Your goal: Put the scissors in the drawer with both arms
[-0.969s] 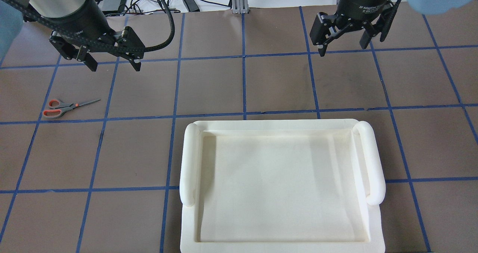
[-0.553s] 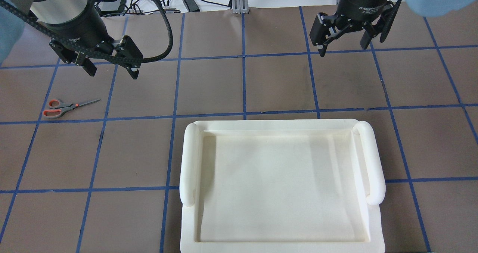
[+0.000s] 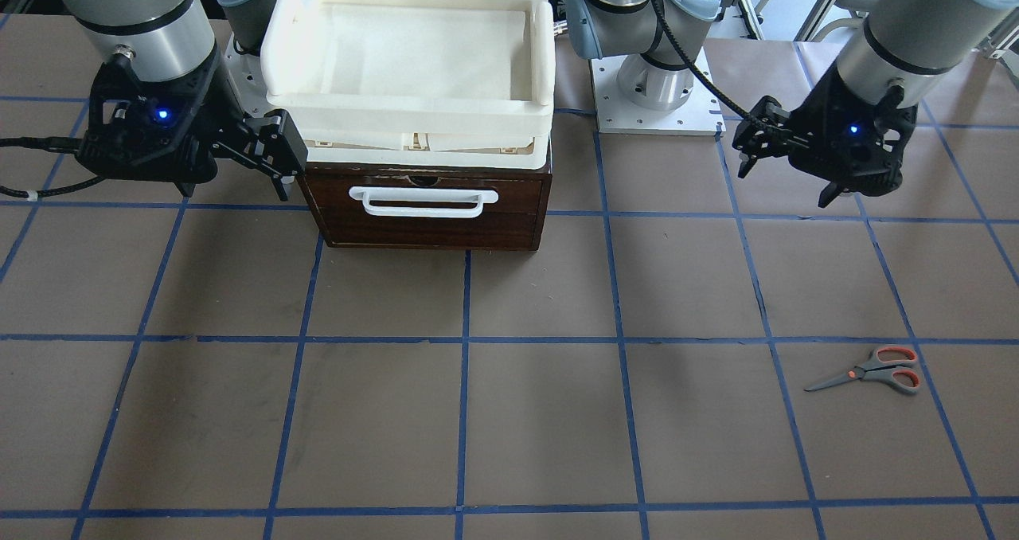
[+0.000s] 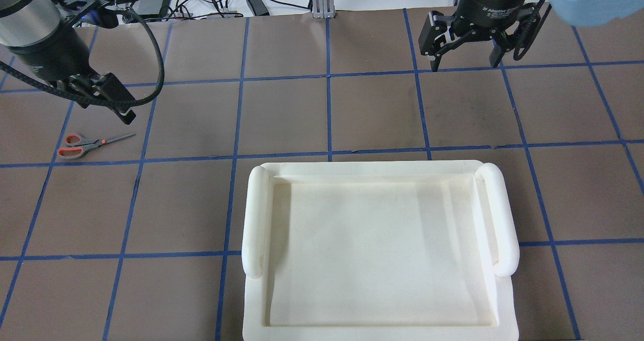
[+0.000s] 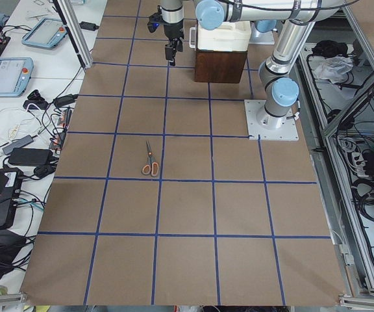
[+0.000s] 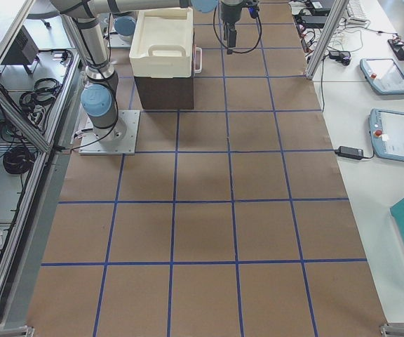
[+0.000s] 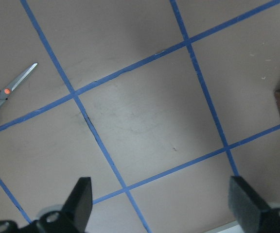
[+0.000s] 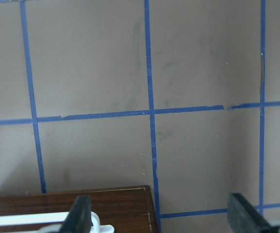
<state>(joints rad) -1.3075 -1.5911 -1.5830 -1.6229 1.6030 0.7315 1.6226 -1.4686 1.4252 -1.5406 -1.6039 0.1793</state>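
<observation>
Two black two-finger grippers hang above the table, both with jaws spread wide and nothing between them. The left gripper (image 3: 782, 186) is over the brown paper-covered table (image 3: 509, 428) with its blue tape grid, on the robot's left side. Its wrist camera shows bare table between the fingers and the scissors' blades and part of the handles at the picture's left edge.

The small pair of scissors with dark metal blades and grey loop handles lined in orange-red (image 3: 868, 369) lies flat on the table on the robot's left. It is near the left gripper but apart from it and touched by nothing. The blades are closed and point toward the middle of the table, and the handles point toward the table's left end.

The scissors are well apart from the dark brown wooden drawer (image 3: 513, 196), which sits shut in its small dark wood box (image 3: 430, 236) near the robot's base. Its white bar handle (image 3: 423, 203) faces away from the robot. A cream-white plastic tray (image 3: 410, 111) rests on top of the box.

The right gripper (image 4: 464, 64) hovers just beside the box's front corner on the robot's right, not touching it. Its wrist camera shows the box's top edge and one end of the white handle low between the open fingers.
</observation>
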